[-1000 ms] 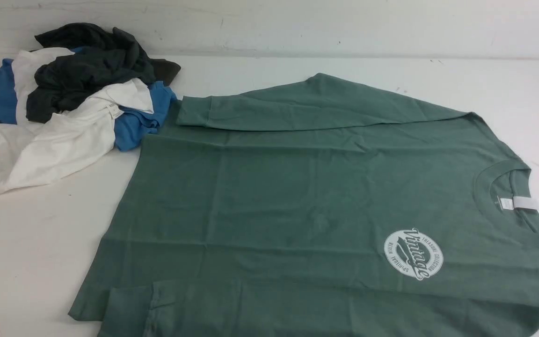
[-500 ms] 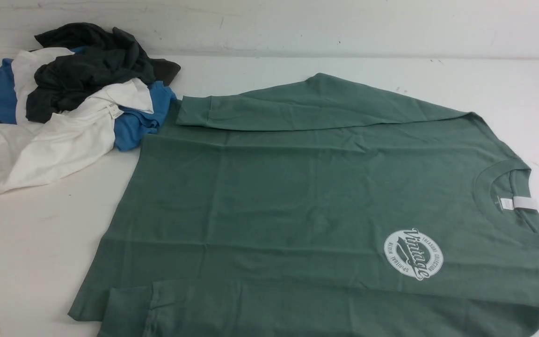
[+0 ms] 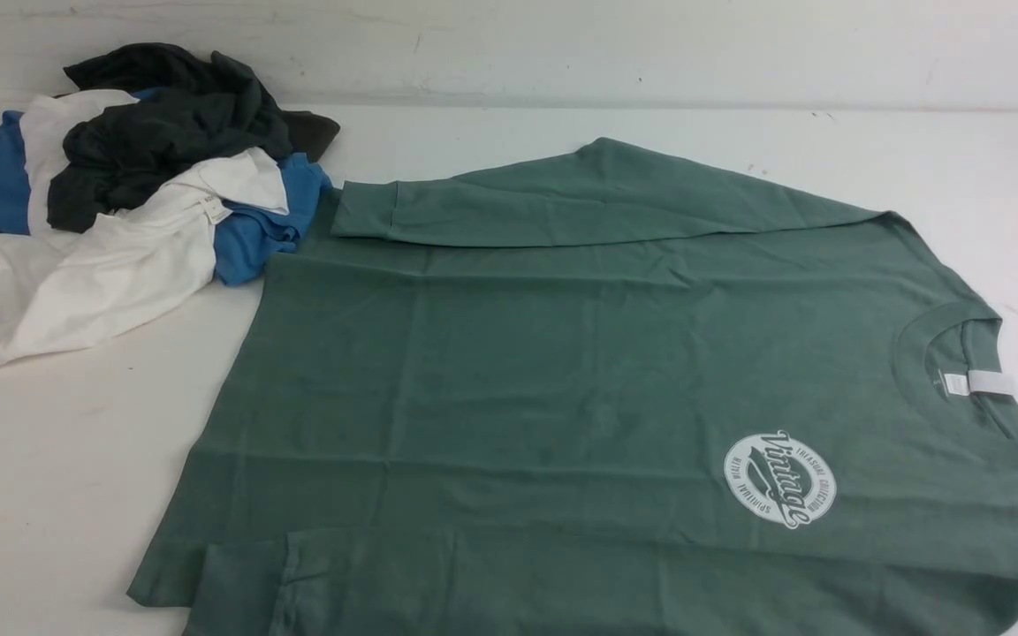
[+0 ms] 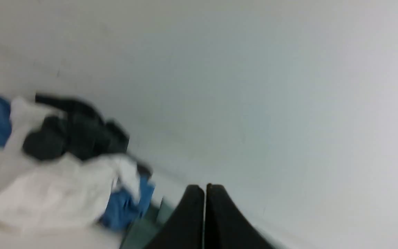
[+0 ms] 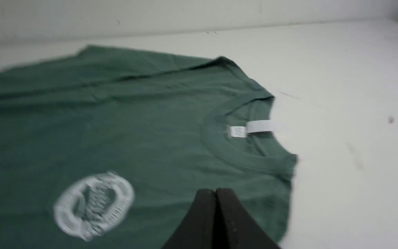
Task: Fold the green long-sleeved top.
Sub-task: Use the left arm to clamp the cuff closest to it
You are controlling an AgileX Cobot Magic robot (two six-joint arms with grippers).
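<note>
On the white tabletop, the large sage-green cotton long-sleeved top lies spread flat, chest side up, with its ribbed crew neck toward the right and its hem toward the left. The far sleeve is folded in across the body, and the near sleeve lies along the near edge. The round white chest logo and white neck tag both show. At the far left, a crumpled heap of dark grey clothes, white clothes and blue clothes touches the far sleeve's cuff. The left claw has its black jaws pressed together, holding nothing. The right claw is likewise closed and empty, seen against the top's shoulder near the neck.
</note>
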